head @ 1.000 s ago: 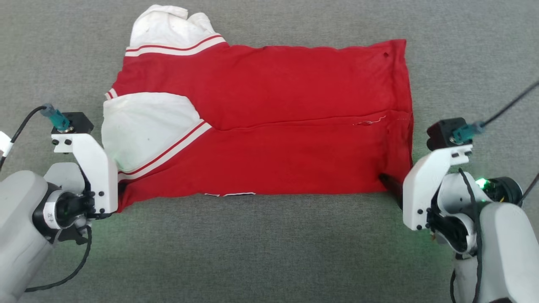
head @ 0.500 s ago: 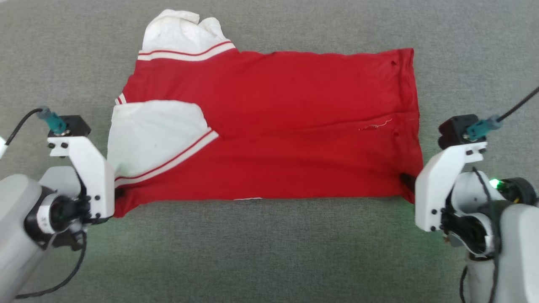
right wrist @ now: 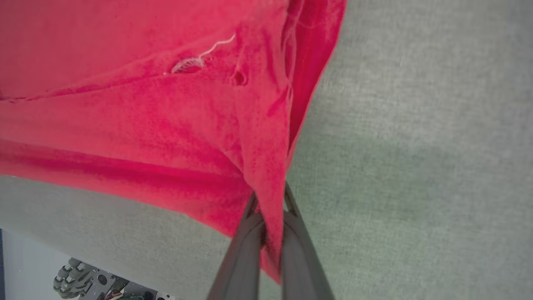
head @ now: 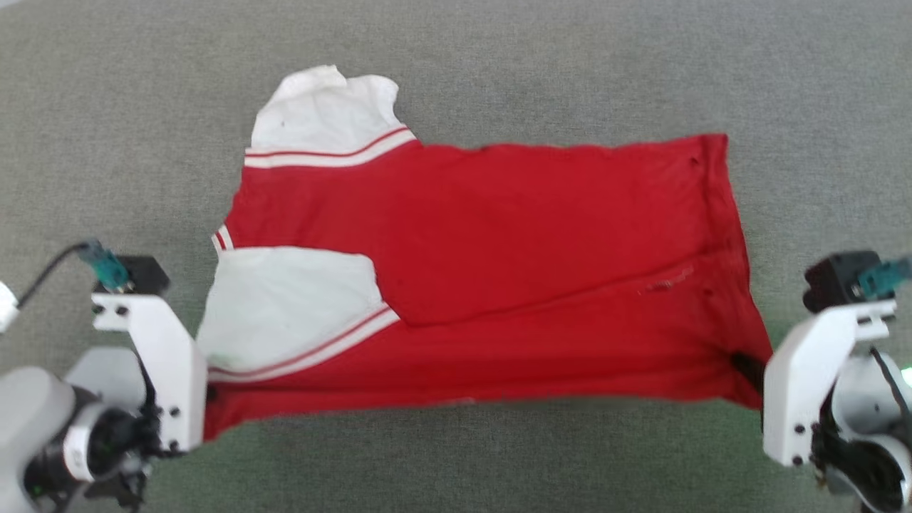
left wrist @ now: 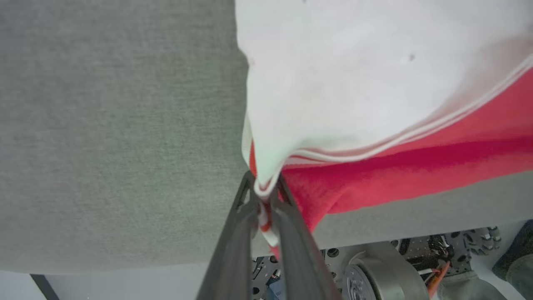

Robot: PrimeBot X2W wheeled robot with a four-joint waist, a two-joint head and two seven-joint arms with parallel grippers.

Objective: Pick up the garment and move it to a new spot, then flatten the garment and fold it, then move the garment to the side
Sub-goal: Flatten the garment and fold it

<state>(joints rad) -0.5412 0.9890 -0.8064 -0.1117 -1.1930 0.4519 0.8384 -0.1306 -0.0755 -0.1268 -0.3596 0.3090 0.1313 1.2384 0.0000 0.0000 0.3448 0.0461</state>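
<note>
The grey fabric surface [head: 456,57] supports the garment [head: 499,235], which lies spread lengthwise across it, red body folded over itself and hem end toward the robot's right. Compared with the frame 0.5 s ago, the whole garment sits lower in the head view. This is consistent with displacement of the garment, not with camera motion. The near edge now runs taut between the two grippers, and its left corner dips toward the left gripper. The left gripper [left wrist: 262,187] remains clamped on the same near left corner, below the folded-in white sleeve [head: 285,306], with striped trim pinched between its fingers. The right gripper [right wrist: 270,196] is now clamped on the near hem corner, with red cloth passing between its fingers. The second white sleeve [head: 324,114] projects from the far left corner. A loose pale thread [right wrist: 208,52] and a small hole [right wrist: 238,78] lie near the hem. In the head view, white wrist brackets cover most of each gripper, both arms are cut off at the frame edges, and the picture is slightly blurred. The strip of white at the near edge is too faint to read.
</note>
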